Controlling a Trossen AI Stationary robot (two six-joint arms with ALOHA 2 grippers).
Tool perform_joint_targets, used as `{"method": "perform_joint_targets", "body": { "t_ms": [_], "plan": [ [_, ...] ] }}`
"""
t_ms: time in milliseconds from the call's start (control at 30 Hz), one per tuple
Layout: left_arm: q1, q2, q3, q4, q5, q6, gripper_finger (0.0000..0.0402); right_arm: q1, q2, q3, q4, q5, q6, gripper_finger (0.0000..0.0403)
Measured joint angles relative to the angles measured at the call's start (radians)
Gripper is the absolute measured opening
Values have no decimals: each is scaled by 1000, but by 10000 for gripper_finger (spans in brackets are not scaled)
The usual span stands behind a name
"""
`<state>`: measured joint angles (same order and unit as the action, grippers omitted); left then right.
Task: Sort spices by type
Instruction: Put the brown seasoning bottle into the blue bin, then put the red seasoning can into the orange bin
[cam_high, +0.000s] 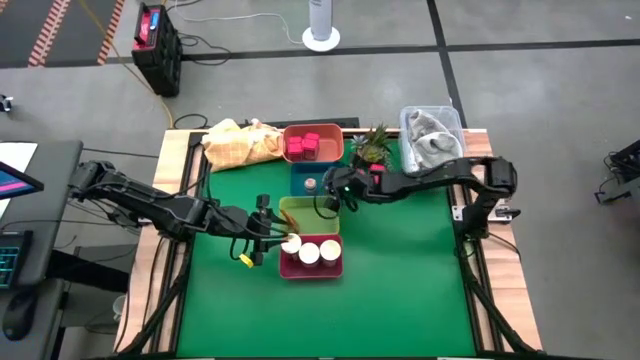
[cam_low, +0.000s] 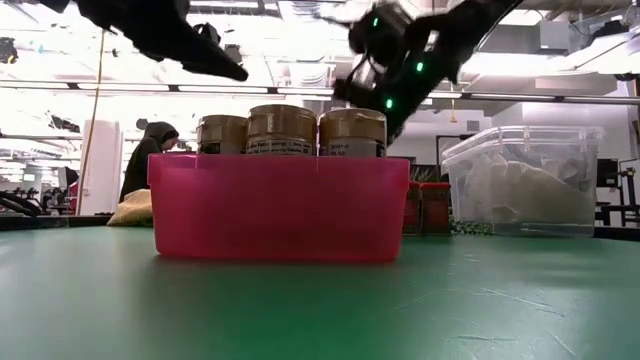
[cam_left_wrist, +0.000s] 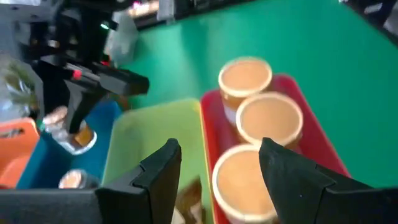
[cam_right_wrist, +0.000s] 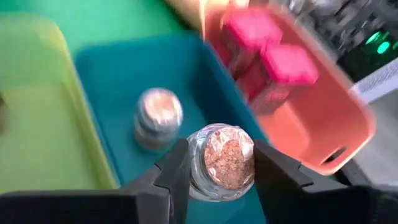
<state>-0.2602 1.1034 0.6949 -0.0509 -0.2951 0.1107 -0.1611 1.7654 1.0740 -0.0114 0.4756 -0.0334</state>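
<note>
Green-topped table (cam_high: 400, 280), four small plastic trays clustered from its far edge toward the middle.

Magenta plastic tray (cam_high: 312, 273), nearest the middle: filled with three short round jars with pale tan lids (cam_high: 318, 253), upright and side by side. Judged sorted.

Yellow-green plastic tray (cam_high: 310, 212), touching the magenta one on its far side: holding only a thin brown-orange piece (cam_left_wrist: 186, 198). Left gripper (cam_left_wrist: 219, 149) hovering high over the seam between these two trays, jaws roughly half spread, gripping nothing.

Salmon-orange plastic tray (cam_high: 338, 140), at the far edge: loaded with magenta boxy packs (cam_high: 305, 147), grouped together. Judged sorted too.

Teal plastic tray (cam_high: 300, 180), between the salmon and yellow-green ones: one tiny brown-topped shaker (cam_right_wrist: 158, 115) standing inside. Right gripper (cam_right_wrist: 220, 152) poised above this tray, jaws clamped tight on a second small glass shaker (cam_right_wrist: 229, 163) with reddish-brown contents, lifted clear of the tray floor.

Judging by all this, nearly finished: every type in its own tray, no loose spice seen on the bare green top. Left to do, most likely: lowering the held shaker beside its twin and letting go.
</note>
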Motion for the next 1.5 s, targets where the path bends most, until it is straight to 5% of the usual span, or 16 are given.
{"method": "perform_joint_targets", "body": {
  "t_ms": [267,600,1000,1233,1500],
  "plan": [
    [0,0,0,-231,-3,-107,206,-85,50,4,25,-134,33,180],
    [0,0,-5,-374,-36,-239,206,-87,49,5,19,-164,34,217],
    [14,10,-121,-182,-128,-240,206,-79,13,4,9,-169,36,240],
    [72,10,-192,-10,-163,-108,206,-67,-148,5,-115,-167,71,240],
    [139,11,-195,2,-165,-66,206,12,-333,5,-270,-155,119,240]
  ]
}}
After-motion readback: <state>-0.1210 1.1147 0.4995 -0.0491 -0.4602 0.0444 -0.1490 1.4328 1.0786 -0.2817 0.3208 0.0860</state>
